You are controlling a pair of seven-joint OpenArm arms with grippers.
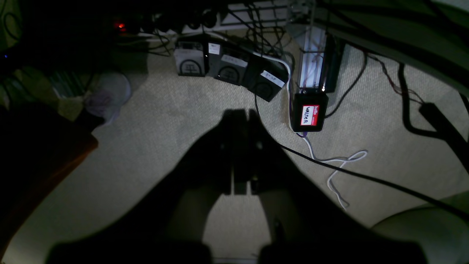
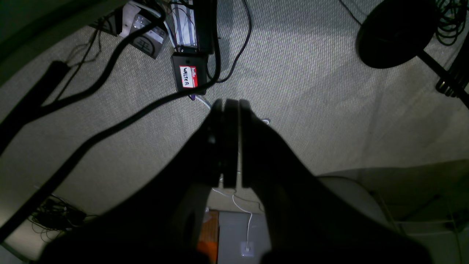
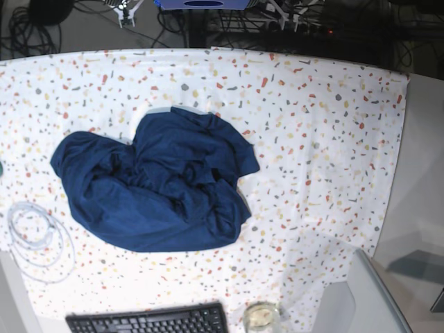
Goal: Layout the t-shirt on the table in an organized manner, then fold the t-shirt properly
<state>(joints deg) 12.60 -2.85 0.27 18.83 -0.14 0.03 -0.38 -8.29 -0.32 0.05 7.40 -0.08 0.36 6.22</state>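
The dark navy t-shirt [image 3: 159,187] lies crumpled in a heap on the left-centre of the speckled white table [image 3: 326,139] in the base view. Neither arm shows in that view. My left gripper [image 1: 240,114] is shut and empty, and hangs over beige carpet floor, away from the table. My right gripper [image 2: 231,104] is also shut and empty over the same carpet. The t-shirt and the table do not show in either wrist view.
A black keyboard [image 3: 149,320], a glass jar [image 3: 261,317] and a coiled white cable [image 3: 35,239] sit at the table's front and left. Bare grey surface [image 3: 423,173] lies to the right. Under the grippers are cables and a labelled black box [image 1: 309,113], also in the right wrist view [image 2: 188,76].
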